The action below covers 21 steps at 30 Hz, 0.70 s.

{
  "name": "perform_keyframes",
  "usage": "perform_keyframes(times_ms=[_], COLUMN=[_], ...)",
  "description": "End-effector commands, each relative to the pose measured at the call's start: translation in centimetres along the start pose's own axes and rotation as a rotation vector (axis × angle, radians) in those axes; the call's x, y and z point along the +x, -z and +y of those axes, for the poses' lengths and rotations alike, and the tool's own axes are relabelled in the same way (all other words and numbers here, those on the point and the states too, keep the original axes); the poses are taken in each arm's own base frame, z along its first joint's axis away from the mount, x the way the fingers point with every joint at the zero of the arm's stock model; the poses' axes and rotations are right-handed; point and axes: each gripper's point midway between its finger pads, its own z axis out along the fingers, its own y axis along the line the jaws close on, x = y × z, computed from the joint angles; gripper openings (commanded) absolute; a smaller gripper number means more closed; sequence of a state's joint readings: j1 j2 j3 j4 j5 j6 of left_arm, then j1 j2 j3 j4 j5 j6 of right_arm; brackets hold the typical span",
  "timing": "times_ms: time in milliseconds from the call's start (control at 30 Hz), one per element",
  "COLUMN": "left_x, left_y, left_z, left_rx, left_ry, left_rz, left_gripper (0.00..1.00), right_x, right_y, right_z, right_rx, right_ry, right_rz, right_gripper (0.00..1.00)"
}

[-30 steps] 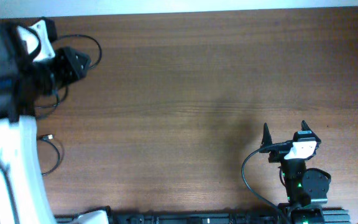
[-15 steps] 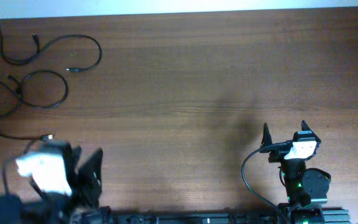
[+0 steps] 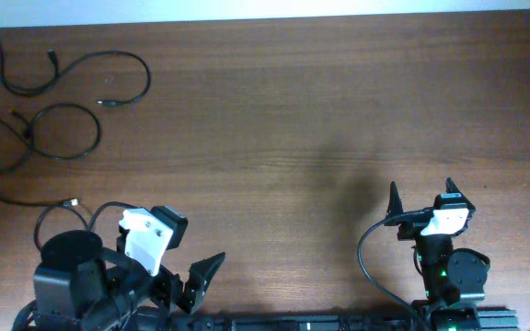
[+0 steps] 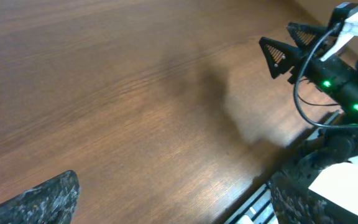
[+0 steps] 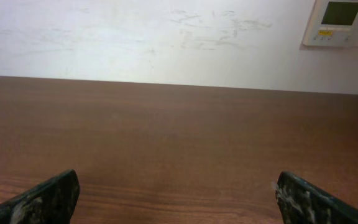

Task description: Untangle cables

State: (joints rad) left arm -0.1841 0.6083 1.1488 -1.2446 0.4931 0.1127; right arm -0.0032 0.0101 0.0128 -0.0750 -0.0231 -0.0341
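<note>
You have a dark brown wooden table (image 3: 293, 110) in front of you, its grain running lengthwise. Behind its far edge stands a white wall (image 5: 166, 37), scuffed with faint marks. High on the right of that wall you can see a pale control panel (image 5: 342, 22) with a small greenish screen. Soft, even light leaves one dim shadow on the tabletop.

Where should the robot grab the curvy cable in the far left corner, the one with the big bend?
Grip the top cable on its wide outer bend, just before the small plug end. That stretch lies flat on the bare table, apart from the looped cable beside it. Come straight down from above, from the open middle-of-table side, pinching across the cord.
</note>
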Motion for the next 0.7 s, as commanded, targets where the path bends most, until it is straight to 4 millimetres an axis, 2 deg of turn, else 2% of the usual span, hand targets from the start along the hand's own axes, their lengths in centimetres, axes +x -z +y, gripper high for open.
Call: perform_keyframes(times_ms=[0, 667], left_x=[0.13, 0.22], left_y=[-0.07, -0.04], left_z=[0.73, 1.12], left_rx=[-0.042, -0.065], left_ry=[-0.017, -0.016], left_rz=[0.008, 0.012], left_gripper=[0.99, 0.99], right_x=[0.30, 0.30], right_y=[-0.02, -0.02], right_z=[-0.18, -0.18], right_rx=[0.009, 0.009], right_ry=[0.003, 0.003], right_rz=[0.005, 0.005], right_gripper=[0.98, 0.98])
